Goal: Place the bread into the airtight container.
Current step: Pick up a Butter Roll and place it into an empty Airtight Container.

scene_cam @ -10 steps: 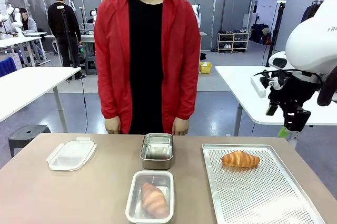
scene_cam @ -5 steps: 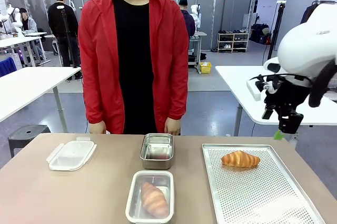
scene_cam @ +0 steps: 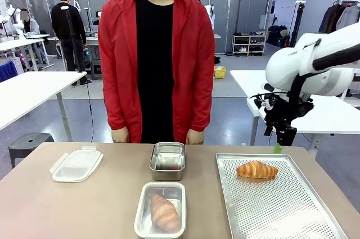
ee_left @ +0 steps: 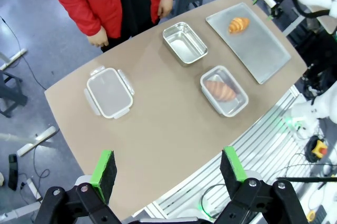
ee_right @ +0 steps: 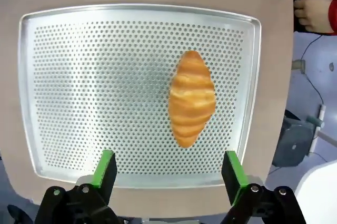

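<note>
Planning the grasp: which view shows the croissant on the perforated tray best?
The right wrist view: the croissant lies directly below, large and unobstructed on the tray. The front view shows it smaller, from the side; the left wrist view, tiny and far off.

Tan table (scene_cam: 84, 205), surface level. Four items rest directly on it, none touching another. To my left: a clear clip-lock lid (scene_cam: 76, 164), lying flat. Centre, far side: an open steel tin (scene_cam: 167, 175). Centre, nearest my edge: the clear airtight container (scene_cam: 138, 216), covered, just in front of the tin. To my right: a perforated metal tray (scene_cam: 275, 205), lying flat, its long side running toward me.
</note>
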`<action>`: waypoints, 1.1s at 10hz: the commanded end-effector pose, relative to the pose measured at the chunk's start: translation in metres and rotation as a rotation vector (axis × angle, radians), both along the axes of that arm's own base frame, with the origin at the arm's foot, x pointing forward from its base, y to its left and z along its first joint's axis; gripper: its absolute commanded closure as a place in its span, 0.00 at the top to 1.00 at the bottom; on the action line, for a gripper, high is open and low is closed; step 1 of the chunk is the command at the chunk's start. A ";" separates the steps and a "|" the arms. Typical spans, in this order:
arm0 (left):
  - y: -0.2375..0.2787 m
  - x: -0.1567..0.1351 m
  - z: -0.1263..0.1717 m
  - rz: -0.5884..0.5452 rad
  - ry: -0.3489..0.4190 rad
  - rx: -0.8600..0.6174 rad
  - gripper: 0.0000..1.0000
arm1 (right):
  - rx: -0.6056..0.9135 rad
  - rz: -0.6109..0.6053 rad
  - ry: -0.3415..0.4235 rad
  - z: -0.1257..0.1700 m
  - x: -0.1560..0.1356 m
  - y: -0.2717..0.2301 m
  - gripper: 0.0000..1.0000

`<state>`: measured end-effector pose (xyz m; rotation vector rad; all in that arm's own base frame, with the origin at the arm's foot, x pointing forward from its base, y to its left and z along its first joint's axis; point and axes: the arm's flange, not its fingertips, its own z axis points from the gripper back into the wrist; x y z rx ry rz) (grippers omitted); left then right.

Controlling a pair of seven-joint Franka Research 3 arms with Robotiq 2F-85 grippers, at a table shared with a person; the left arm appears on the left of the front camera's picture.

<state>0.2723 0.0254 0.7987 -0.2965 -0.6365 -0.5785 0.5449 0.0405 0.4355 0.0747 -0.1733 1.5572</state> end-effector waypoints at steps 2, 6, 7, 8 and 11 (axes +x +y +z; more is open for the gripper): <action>0.000 0.000 0.001 -0.018 -0.013 0.001 1.00 | -0.013 0.052 0.004 -0.021 0.031 0.001 1.00; 0.000 0.000 0.001 -0.018 -0.013 0.001 1.00 | -0.040 0.031 0.081 -0.065 0.055 0.000 1.00; 0.000 0.000 0.001 -0.018 -0.013 0.001 1.00 | -0.036 0.062 0.100 -0.080 0.063 0.000 1.00; 0.000 0.000 0.001 -0.018 -0.013 0.001 1.00 | -0.005 0.056 0.122 -0.084 0.064 0.000 1.00; 0.000 0.000 0.001 -0.018 -0.013 0.001 1.00 | -0.025 0.042 0.130 -0.096 0.069 0.002 1.00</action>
